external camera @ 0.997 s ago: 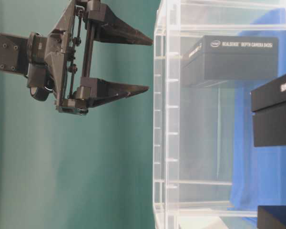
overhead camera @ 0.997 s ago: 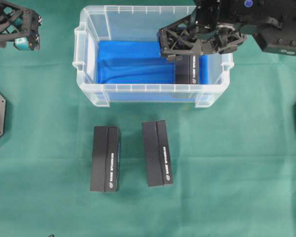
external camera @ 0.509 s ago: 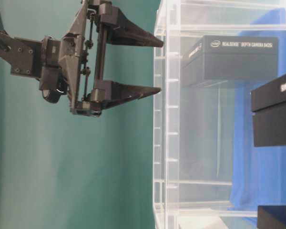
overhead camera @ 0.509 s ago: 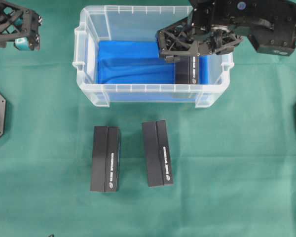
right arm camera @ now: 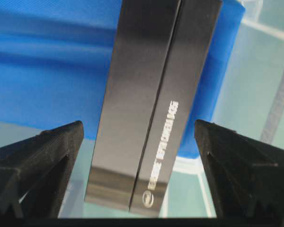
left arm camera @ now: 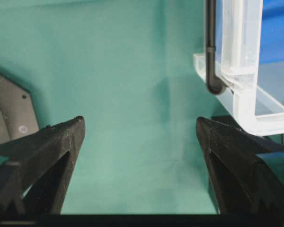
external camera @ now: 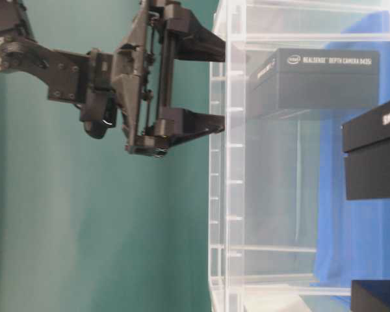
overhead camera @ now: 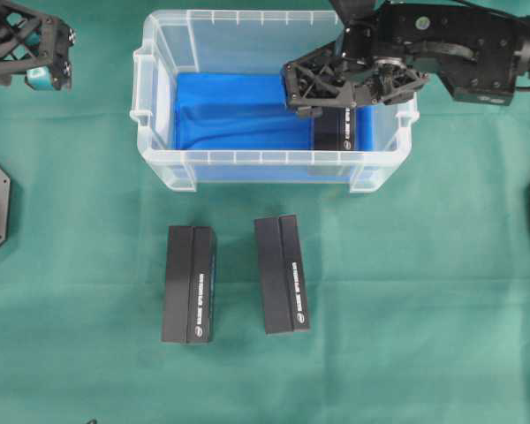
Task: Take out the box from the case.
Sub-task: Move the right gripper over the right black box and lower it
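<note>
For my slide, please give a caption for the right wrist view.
Right gripper, jaws open, straddles the black box lying on the blue cloth inside the case.

A long black box (right arm camera: 151,104) with white lettering lies flat on blue cloth between my open right pincer's (right arm camera: 138,137) fingers, inside the clear case (overhead camera: 159,159).

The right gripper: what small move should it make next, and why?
Probably lower straight down, then close. The right gripper is open, its fingers on either side of the black box in the case without touching it.
</note>
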Controlling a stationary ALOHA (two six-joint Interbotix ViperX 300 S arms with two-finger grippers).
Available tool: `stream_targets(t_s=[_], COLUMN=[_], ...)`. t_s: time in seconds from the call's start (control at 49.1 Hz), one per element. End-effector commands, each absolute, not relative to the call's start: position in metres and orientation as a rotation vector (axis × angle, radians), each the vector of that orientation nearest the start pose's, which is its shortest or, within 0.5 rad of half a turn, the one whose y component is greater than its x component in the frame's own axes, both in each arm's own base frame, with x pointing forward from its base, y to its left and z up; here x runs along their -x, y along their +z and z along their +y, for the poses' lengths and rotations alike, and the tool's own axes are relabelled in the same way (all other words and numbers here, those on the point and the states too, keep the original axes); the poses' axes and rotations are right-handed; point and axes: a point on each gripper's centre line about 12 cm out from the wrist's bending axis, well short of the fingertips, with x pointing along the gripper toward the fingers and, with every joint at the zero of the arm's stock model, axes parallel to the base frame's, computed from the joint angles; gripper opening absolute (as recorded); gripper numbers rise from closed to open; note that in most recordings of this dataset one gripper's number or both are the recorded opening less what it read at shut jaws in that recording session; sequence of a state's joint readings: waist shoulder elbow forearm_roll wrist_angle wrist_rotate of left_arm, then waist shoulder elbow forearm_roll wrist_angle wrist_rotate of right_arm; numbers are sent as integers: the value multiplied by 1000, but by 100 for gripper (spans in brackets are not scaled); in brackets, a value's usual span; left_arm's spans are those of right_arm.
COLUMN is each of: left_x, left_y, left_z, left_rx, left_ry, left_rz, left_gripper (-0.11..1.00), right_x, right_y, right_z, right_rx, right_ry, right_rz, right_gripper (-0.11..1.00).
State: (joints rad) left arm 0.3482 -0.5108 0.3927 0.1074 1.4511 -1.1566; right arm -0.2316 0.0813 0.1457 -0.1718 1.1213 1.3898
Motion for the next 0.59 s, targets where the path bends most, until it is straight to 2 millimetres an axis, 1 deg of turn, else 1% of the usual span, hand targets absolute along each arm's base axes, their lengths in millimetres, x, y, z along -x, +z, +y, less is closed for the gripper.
stream_targets(t_s=[0.0, 0.265, 0.57], left_x=[-213, -213, -214], left_y=[344, 344, 342], left_z=[90, 90, 90], left_rx=[1105, 1104, 1104], left_ry=[1102, 1101, 1096], left_rz=[956, 957, 950], left_gripper=[96, 96, 96], right_x=[-389, -388, -393], right_y=[243, 224, 206], right_z=[-113, -118, -123], right_rx=[-1144, -1146, -1147], right_ry=[-1144, -1161, -1164], right_rz=[903, 917, 920], right_gripper=[94, 94, 94])
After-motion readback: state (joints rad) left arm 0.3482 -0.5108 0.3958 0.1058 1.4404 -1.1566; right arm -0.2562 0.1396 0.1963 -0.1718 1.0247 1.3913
